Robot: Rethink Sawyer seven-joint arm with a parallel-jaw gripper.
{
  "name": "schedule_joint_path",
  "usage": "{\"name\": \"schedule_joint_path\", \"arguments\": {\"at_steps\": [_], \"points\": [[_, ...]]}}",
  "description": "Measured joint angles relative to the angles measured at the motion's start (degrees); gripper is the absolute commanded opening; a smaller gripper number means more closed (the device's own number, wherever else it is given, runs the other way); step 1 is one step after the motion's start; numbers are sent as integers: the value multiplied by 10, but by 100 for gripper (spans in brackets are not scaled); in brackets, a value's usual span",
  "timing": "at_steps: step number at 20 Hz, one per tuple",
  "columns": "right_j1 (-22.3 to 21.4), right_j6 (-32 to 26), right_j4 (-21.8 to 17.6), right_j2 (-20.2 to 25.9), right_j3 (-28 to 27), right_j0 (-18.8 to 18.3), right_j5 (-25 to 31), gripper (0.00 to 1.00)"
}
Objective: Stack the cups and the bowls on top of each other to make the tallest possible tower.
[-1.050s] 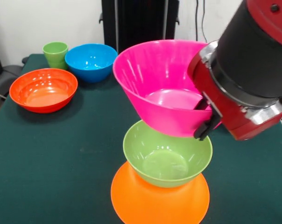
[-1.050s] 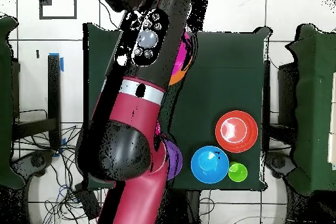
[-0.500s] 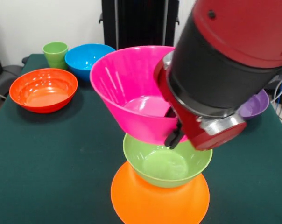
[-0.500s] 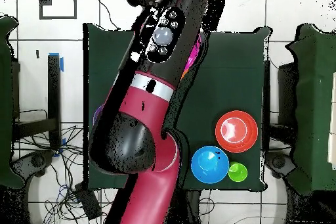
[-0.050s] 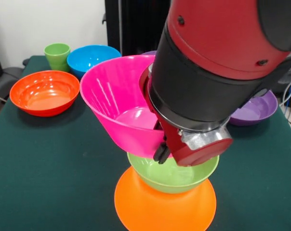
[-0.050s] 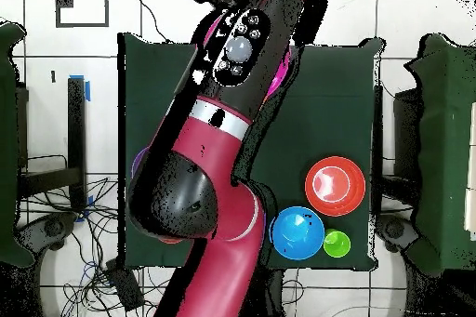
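My gripper is shut on the near rim of a large pink bowl, which it holds tilted. The pink bowl's base hangs right over a green bowl; I cannot tell whether they touch. The green bowl sits upright on an upturned orange bowl, the tower's base, at the table's front edge. The light-green cup stands at the far left corner. In the overhead view the arm hides the tower, and only a sliver of the pink bowl shows.
A blue bowl stands beside the cup, and a red-orange bowl lies in front of them. A purple bowl sits at the right behind the arm. In the overhead view: the red-orange bowl, blue bowl, cup.
The arm has swung left in the front view, carrying the pink bowl along with it.
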Motion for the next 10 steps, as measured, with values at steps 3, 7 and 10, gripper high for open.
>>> {"name": "schedule_joint_path", "arguments": {"at_steps": [3, 7, 10], "points": [[0, 0, 17, -19, 5, 0, 0, 0], [0, 0, 45, -51, 11, 0, 0, 0], [0, 0, 56, -65, 14, 0, 0, 0]]}}
